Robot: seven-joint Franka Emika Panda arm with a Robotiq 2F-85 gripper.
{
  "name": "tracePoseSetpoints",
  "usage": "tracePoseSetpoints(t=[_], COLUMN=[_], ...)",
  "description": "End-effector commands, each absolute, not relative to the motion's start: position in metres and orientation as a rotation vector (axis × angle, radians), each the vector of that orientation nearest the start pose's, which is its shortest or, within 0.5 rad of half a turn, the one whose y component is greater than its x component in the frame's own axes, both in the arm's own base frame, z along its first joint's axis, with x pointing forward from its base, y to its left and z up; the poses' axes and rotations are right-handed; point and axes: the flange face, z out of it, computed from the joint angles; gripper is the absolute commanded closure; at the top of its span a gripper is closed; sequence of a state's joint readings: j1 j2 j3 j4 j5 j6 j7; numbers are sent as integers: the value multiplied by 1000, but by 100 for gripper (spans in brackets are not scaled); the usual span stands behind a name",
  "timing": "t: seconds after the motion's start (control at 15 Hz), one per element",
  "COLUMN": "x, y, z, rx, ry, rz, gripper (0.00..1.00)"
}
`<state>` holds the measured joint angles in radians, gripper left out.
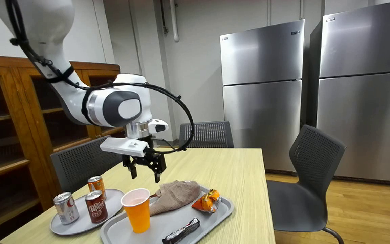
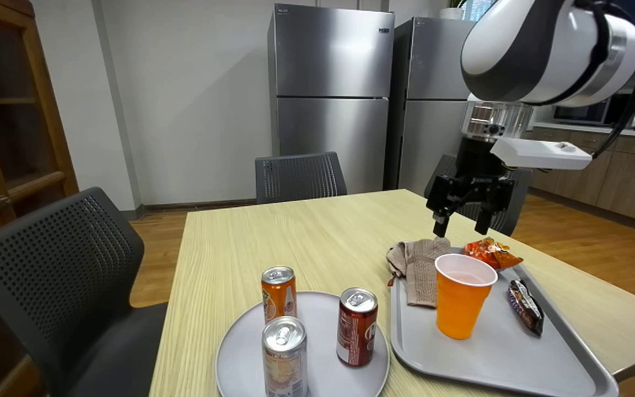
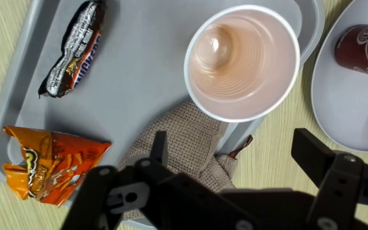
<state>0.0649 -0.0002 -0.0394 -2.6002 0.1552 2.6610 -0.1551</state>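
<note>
Hanging with jaws apart, the gripper (image 3: 230, 145) has the brown cloth (image 3: 190, 137) partly beneath it; in the wrist view the orange cup (image 3: 241, 64) stands at twelve o'clock, the snack bag (image 3: 65, 166) at nine.

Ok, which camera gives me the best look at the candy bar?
The wrist view. It shows the candy bar largest, from above, with much of its lettering readable, though one end meets the picture's edge. Both exterior views show it smaller, lying on the tray, its lettering too small to make out.
</note>
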Motion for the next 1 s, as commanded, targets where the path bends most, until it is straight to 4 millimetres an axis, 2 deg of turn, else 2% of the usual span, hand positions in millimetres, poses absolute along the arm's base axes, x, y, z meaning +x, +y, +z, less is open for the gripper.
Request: tracePoseSetpoints(t=[0.0,0.47,0.93], x=[481,534,577], y=[0,-20,-28], z=[245,211,176], rx=[-3061,-3062,-3059], ry=[20,230,445], rz=[-103,-71,-74], gripper=[0,0,0])
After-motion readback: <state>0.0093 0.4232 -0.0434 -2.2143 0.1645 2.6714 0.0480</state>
